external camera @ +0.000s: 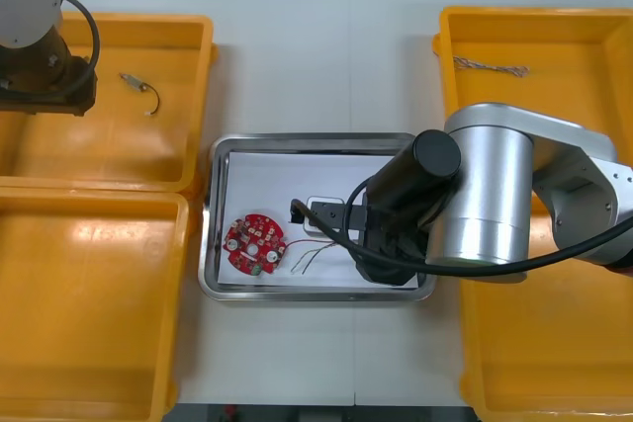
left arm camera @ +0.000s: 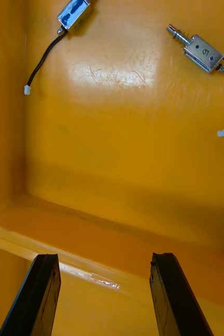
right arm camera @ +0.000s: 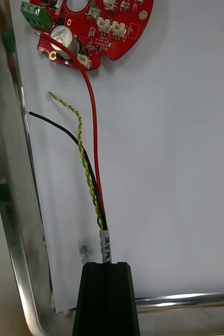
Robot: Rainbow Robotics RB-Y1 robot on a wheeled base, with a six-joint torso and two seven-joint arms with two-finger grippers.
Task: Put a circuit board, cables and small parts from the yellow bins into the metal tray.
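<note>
Between the pressed-together fingers of my right gripper (right arm camera: 106,269), I am pinching the cable (right arm camera: 93,157), its leads lying ahead of me in the metal tray (right arm camera: 17,236), the red one reaching the circuit board (right arm camera: 98,26). I am risking dragging cable and board if the fingers lift before fully releasing. My left gripper (left arm camera: 104,260) is hanging spread above a yellow bin (left arm camera: 117,157).

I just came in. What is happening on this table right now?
The right tool is shut on a cable bundle of red, black and twisted yellow-green wires, low over the white inside of the metal tray. The wires lie in the tray, and the red one runs onto the red circuit board lying there. The left tool hangs open over a yellow bin that holds two small metal parts.
</note>
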